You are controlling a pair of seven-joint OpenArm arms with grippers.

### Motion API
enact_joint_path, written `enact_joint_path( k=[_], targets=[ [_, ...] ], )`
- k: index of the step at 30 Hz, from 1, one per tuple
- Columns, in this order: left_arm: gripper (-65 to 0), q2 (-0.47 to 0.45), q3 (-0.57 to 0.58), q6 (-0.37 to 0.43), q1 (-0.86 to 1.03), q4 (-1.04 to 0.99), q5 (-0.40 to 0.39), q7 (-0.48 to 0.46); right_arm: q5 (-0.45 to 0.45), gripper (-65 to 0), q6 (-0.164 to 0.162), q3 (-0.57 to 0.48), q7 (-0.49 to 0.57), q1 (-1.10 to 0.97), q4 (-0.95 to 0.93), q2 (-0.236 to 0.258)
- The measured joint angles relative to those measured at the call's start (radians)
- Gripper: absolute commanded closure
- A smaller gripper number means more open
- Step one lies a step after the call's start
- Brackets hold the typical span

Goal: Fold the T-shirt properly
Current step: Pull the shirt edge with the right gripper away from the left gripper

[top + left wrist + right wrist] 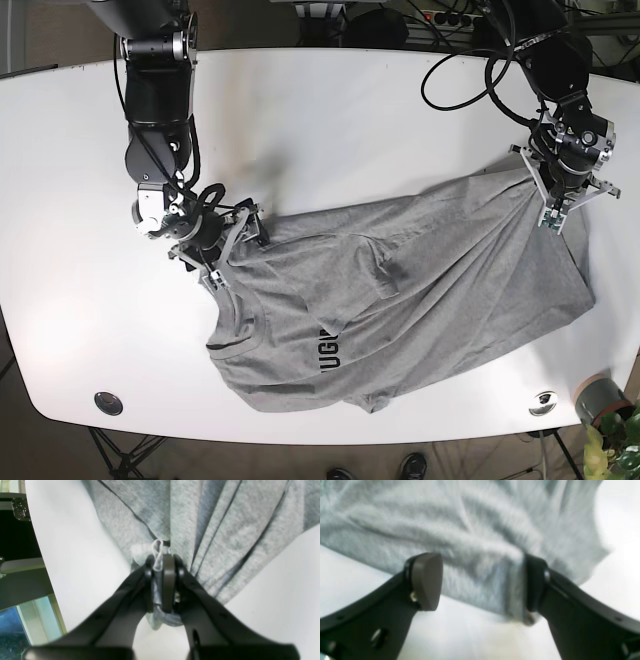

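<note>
Your right wrist view is blurred throughout, softening the T-shirt point(470, 542) weave. In the left wrist view, the left gripper point(163, 580) hides the pinched hem. In the base view, the chest print point(328, 348) is partly folded away.

White table point(330, 120); grey T-shirt point(420, 300) lying rumpled across right half, collar toward left.
</note>
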Motion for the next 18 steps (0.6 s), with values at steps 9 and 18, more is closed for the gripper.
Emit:
enact_joint_path(
  k=[9,18],
  targets=[
    [0.0,0.0,0.002,0.0,-0.001,0.0,0.0,0.0,0.004,-1.3,0.0,0.006,0.014,-0.056,0.053,0.0],
    [0.0,-0.002,0.0,0.0,-0.005,-0.044,0.0,0.0,0.011,-2.1,0.009,0.064,0.009,-0.163,0.235,-0.006]
  ],
)
